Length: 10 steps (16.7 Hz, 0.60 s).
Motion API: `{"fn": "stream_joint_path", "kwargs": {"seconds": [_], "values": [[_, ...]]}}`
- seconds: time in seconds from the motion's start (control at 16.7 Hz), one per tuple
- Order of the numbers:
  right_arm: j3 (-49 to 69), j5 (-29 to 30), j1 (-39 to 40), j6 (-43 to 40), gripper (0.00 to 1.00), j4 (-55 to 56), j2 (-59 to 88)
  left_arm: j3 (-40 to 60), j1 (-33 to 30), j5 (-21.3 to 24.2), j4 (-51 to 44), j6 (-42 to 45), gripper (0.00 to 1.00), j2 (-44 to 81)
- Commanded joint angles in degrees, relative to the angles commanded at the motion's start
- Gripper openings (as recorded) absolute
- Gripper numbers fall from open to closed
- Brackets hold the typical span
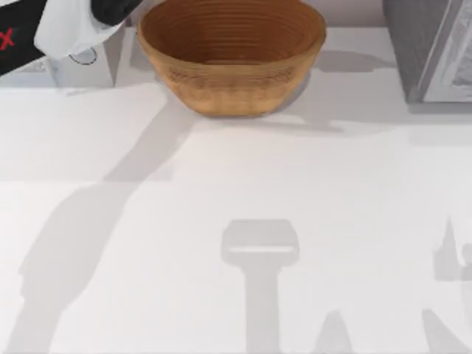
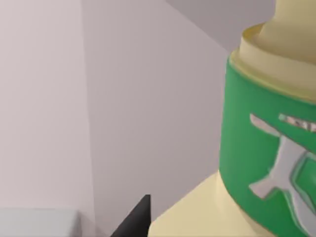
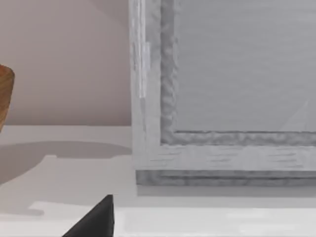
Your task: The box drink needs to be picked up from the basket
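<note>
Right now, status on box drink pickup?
Left arm at basket's left, pale-yellow green-labelled carton, likely the drink, close to its camera. Basket ribbing bare. Right claw's fingertip faces microwave.

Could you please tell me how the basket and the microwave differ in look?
The basket is round and open-topped; the microwave is boxy and flat-sided. The basket is tan-brown and woven; the microwave is grey. The basket stands at the back middle, the microwave at the back right. Both rest on the white table.
</note>
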Motion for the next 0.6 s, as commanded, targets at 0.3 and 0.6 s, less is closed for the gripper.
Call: {"fn": "stream_joint_path", "kwargs": {"seconds": [0.3, 0.6], "values": [[0.00, 0.00, 0.00, 0.00, 1.00, 0.00, 0.00, -23.16, 7.23, 6.57, -4.62, -0.14, 0.00, -29.25], [0.00, 0.00, 0.00, 0.00, 1.00, 0.00, 0.00, -49.61, 15.41, 14.09, -9.89, -0.22, 0.00, -61.52]]}}
